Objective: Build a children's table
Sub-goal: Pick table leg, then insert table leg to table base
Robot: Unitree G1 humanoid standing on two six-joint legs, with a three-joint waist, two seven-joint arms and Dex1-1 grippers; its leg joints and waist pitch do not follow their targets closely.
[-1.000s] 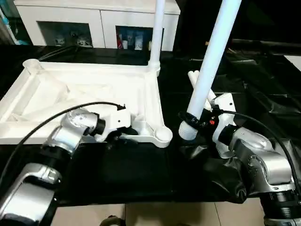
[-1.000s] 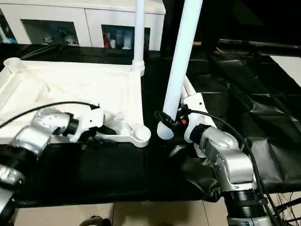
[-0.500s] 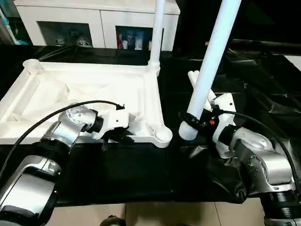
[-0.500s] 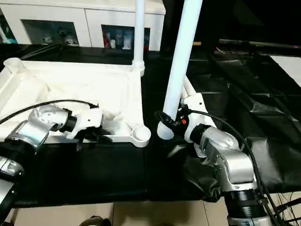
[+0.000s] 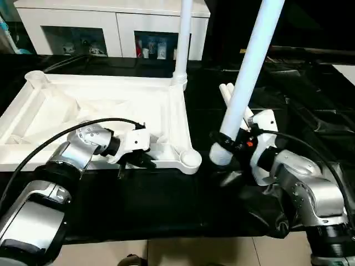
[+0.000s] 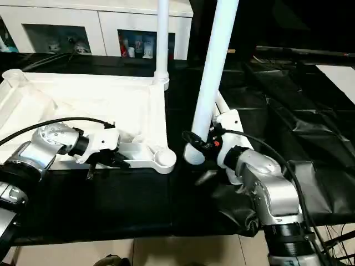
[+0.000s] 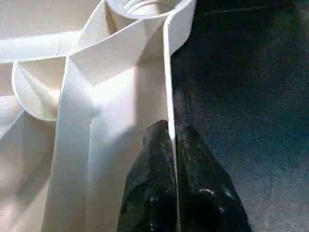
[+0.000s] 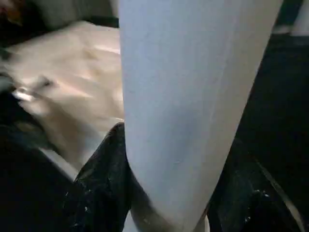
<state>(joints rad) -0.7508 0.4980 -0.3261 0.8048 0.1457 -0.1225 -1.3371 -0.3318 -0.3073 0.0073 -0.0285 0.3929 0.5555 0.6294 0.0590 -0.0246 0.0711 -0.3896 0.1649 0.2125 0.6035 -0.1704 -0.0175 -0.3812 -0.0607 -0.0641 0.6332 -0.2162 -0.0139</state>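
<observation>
left tool (image 7: pixel 171 145): clenched on near rim of large white ribbed plastic tabletop (image 5: pixel 111 105), upside down on black worktop (image 5: pixel 166 199) | right tool (image 5: pixel 233 145): grasping long white tapered tube leg (image 5: pixel 249 72), upright beside empty corner socket (image 5: pixel 191 159) | risk: thin rim may slip, shifting socket during insertion

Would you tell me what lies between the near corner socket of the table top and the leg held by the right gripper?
In the left eye view, bare black cloth separates the corner socket from the held leg.

White cabinet (image 5: pixel 111 25), black sheeting (image 5: pixel 310 105)
</observation>
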